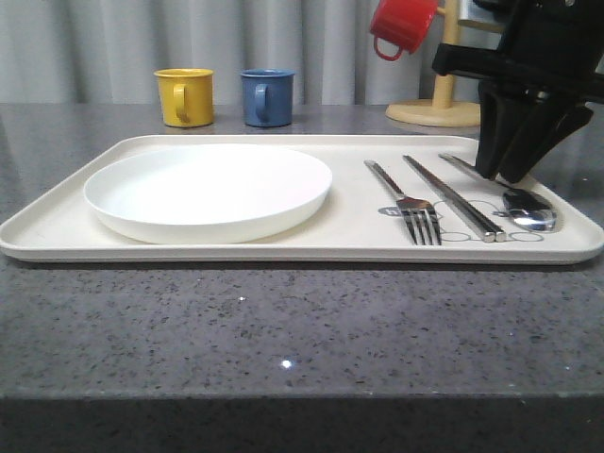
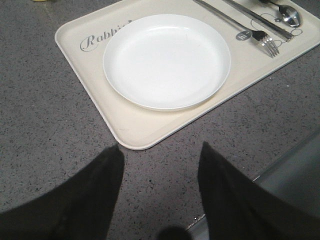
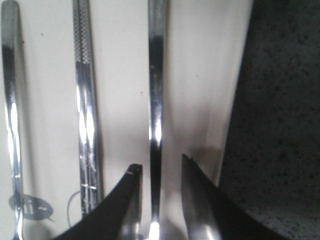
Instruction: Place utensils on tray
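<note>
Utensils lie on tray point(image 1: 283, 253): plate point(image 1: 208, 193), fork point(image 1: 406, 203), chopsticks point(image 1: 453, 198), spoon point(image 1: 524, 209). Right wrist view shows right hand point(image 3: 160, 172) spread, fingers straddling the spoon handle, not pinching. Left wrist view shows left hand point(image 2: 160, 165) spread over counter point(image 2: 45, 115), tray corner just ahead.

Grey speckled counter point(image 1: 283, 321), cream tray point(image 1: 57, 222), 3 mugs point(image 1: 185, 96)

Plate point(image 1: 208, 192) left on tray point(image 1: 57, 226); fork point(image 1: 408, 201), chopsticks point(image 1: 453, 198), spoon point(image 1: 527, 211) right.
</note>
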`<control>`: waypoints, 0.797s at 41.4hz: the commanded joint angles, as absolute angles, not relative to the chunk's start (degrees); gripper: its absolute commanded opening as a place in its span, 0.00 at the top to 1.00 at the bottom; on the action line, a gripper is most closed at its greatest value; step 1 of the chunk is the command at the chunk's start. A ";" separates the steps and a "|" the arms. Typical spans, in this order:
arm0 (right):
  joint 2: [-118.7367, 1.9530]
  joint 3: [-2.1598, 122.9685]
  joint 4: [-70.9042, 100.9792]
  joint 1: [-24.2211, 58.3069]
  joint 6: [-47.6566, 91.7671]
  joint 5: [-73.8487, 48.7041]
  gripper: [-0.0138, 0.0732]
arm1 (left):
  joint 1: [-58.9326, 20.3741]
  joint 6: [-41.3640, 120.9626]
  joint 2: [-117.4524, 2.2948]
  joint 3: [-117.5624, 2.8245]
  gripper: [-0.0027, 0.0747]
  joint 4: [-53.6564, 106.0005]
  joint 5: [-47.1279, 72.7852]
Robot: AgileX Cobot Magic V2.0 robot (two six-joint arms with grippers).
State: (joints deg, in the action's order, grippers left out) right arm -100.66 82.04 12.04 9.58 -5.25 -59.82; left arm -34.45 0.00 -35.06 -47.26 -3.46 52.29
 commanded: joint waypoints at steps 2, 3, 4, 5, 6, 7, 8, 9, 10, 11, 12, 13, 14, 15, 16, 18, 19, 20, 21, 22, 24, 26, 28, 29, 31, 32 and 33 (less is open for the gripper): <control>-92.73 84.07 11.76 10.88 -1.29 -60.45 0.56 | -34.84 -0.58 -35.26 -48.65 0.50 -3.40 48.10; -91.71 84.01 11.76 11.44 -0.32 -60.73 0.56 | -34.84 -0.58 -35.26 -48.65 0.50 -3.40 48.00; -90.37 83.86 11.68 12.08 0.89 -61.12 0.56 | -34.84 -0.58 -35.26 -48.65 0.50 -3.40 47.96; -89.35 83.79 11.52 13.06 1.75 -61.77 0.56 | -34.84 -0.58 -35.26 -48.65 0.50 -3.40 47.96; -87.96 83.57 11.07 14.13 2.56 -62.18 0.56 | -34.84 -0.58 -35.26 -48.65 0.50 -3.40 47.96; -86.88 83.33 10.65 14.67 2.88 -62.45 0.56 | -34.84 -0.58 -35.26 -48.65 0.50 -3.40 47.96; -85.83 83.00 9.98 15.81 2.88 -62.80 0.56 | -34.84 -0.58 -35.26 -48.65 0.50 -3.40 47.96; -84.70 82.65 9.15 16.70 2.94 -63.03 0.56 | -34.84 -0.58 -35.26 -48.65 0.50 -3.40 47.96; -83.21 82.11 7.79 17.61 2.94 -63.41 0.56 | -34.84 -0.58 -35.26 -48.65 0.50 -3.40 47.96; -82.07 81.67 6.77 18.73 2.94 -64.00 0.56 | -34.84 -0.58 -35.26 -48.65 0.50 -3.40 48.08; -80.90 81.11 6.05 19.49 2.94 -64.41 0.56 | -34.84 -0.58 -35.26 -48.65 0.50 -3.40 48.08; -79.26 80.32 5.45 20.18 2.94 -64.76 0.56 | -34.84 -0.58 -35.26 -48.65 0.50 -3.40 48.08; -78.02 79.65 5.18 21.04 2.94 -65.09 0.56 | -34.84 -0.58 -35.26 -48.65 0.50 -3.40 48.08; -76.34 78.66 4.79 21.72 2.94 -65.25 0.56 | -34.84 -0.58 -35.26 -48.65 0.50 -3.40 48.08; -75.03 77.67 4.64 22.11 2.94 -65.35 0.56 | -34.84 -0.58 -35.26 -48.65 0.50 -3.40 48.08; -71.95 76.14 4.69 22.55 2.94 -65.41 0.56 | -34.84 -0.58 -35.26 -48.65 0.50 -3.40 48.08; -70.16 75.09 4.69 22.69 2.94 -65.52 0.56 | -34.84 -0.58 -35.26 -48.65 0.50 -3.40 48.08; -68.32 73.72 4.69 22.69 2.94 -65.49 0.56 | -34.84 -0.58 -35.26 -48.65 0.50 -3.40 48.08; -66.95 73.16 4.69 22.69 2.94 -65.49 0.56 | -34.84 -0.58 -35.26 -48.65 0.50 -3.40 48.08; -65.10 72.05 4.69 22.69 2.94 -65.49 0.56 | -34.84 -0.58 -35.26 -48.65 0.50 -3.40 48.08; -61.81 70.10 4.69 22.69 2.94 -65.49 0.56 | -34.84 -0.58 -35.26 -48.65 0.50 -3.40 48.08; -59.01 68.14 4.69 22.69 2.94 -65.38 0.56 | -34.84 -0.58 -35.26 -48.65 0.50 -3.40 48.08; -55.87 66.24 4.69 22.69 2.94 -65.08 0.56 | -34.84 -0.58 -35.26 -48.65 0.50 -3.40 48.08; -54.03 65.42 4.69 22.69 2.94 -64.90 0.56 | -34.84 -0.58 -35.26 -48.65 0.50 -3.40 48.08; -51.33 63.50 4.69 22.69 2.94 -64.59 0.56 | -34.84 -0.58 -35.26 -48.65 0.50 -3.40 48.08; -49.68 62.71 4.69 22.69 2.94 -64.37 0.56 | -34.84 -0.58 -35.26 -48.65 0.50 -3.40 48.08; -48.56 61.69 4.63 22.69 2.94 -64.24 0.56 | -34.84 -0.58 -35.26 -48.65 0.50 -3.40 48.08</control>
State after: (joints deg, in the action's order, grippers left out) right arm -53.17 62.95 5.12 22.68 2.37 -67.07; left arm -34.45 0.00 -35.06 -47.26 -3.46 52.20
